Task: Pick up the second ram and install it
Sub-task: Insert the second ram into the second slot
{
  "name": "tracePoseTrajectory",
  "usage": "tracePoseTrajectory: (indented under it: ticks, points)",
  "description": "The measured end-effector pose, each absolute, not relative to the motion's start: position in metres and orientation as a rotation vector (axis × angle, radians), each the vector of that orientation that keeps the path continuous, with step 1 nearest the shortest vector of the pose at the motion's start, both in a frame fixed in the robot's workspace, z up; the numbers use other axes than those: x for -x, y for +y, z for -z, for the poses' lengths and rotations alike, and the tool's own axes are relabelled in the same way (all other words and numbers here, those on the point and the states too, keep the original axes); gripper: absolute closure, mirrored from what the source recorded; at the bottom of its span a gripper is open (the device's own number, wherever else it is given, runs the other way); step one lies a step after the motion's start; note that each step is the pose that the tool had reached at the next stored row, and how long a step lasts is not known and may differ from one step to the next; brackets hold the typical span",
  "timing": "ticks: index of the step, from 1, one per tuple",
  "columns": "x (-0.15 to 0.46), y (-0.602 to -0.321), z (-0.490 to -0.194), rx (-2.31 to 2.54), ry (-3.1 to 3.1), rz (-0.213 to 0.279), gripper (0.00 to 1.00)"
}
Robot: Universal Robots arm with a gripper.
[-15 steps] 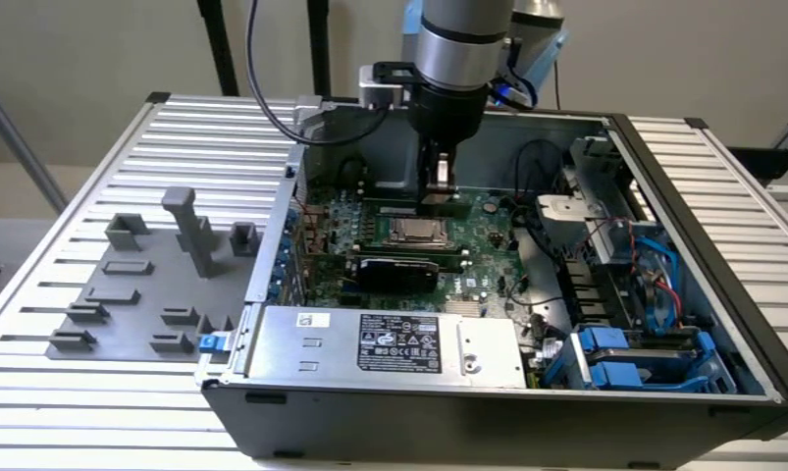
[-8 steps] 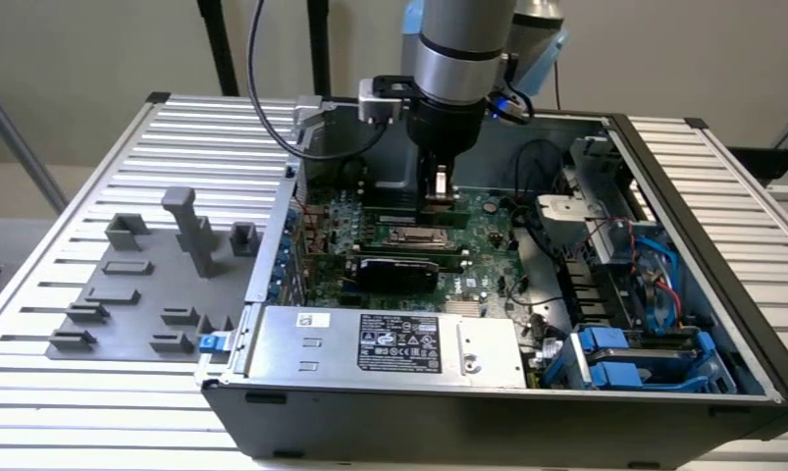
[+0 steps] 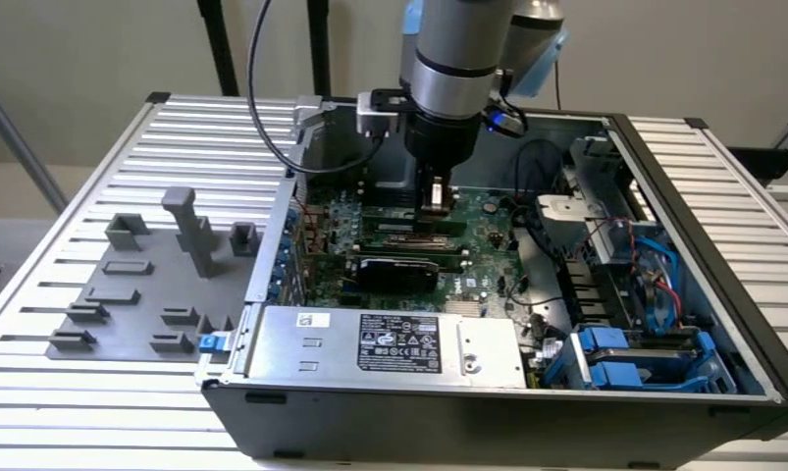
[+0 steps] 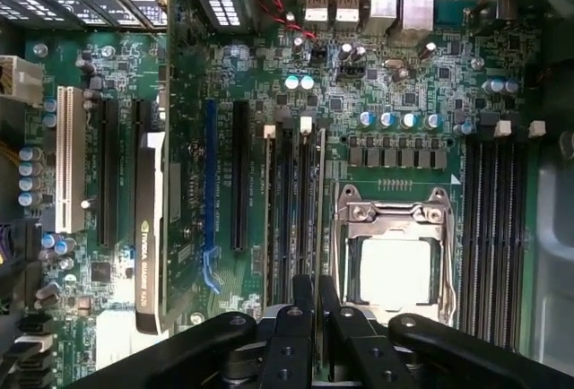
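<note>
You're looking at a pale, plain wall (image 3: 92, 49) behind the workspace, evenly lit with no hard shadows. The counter (image 3: 53, 245) is made of light grey ribbed metal slats running across, and it extends on both sides of the exterior view. Two dark upright posts (image 3: 217, 44) rise at the back near the wall. At the exterior view's left edge a slanted silver bar (image 3: 14, 137) crosses in front of a lower, off-white surface (image 3: 1, 245) beyond the counter's edge.
</note>
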State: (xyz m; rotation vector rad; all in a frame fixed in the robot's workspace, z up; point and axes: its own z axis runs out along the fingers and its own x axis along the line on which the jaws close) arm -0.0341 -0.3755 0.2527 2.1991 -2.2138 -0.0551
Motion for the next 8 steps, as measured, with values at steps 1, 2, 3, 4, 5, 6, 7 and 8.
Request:
tracePoseTrajectory:
  ticks: [1, 2, 3, 4, 5, 6, 7, 8]
  points:
    - [0.035, -0.375, -0.251, -2.199, -2.214, 0.055, 1.00]
    - [0.035, -0.375, -0.249, -2.199, -2.215, 0.055, 1.00]
    - [0.035, -0.376, -0.247, -2.199, -2.215, 0.055, 1.00]
    - [0.035, -0.376, -0.245, -2.199, -2.215, 0.055, 1.00]
    - [0.035, -0.376, -0.244, -2.199, -2.216, 0.056, 1.00]
    - [0.035, -0.376, -0.242, -2.200, -2.216, 0.056, 1.00]
    - [0.035, -0.376, -0.240, -2.200, -2.216, 0.056, 1.00]
    - [0.035, -0.377, -0.238, -2.200, -2.217, 0.057, 1.00]
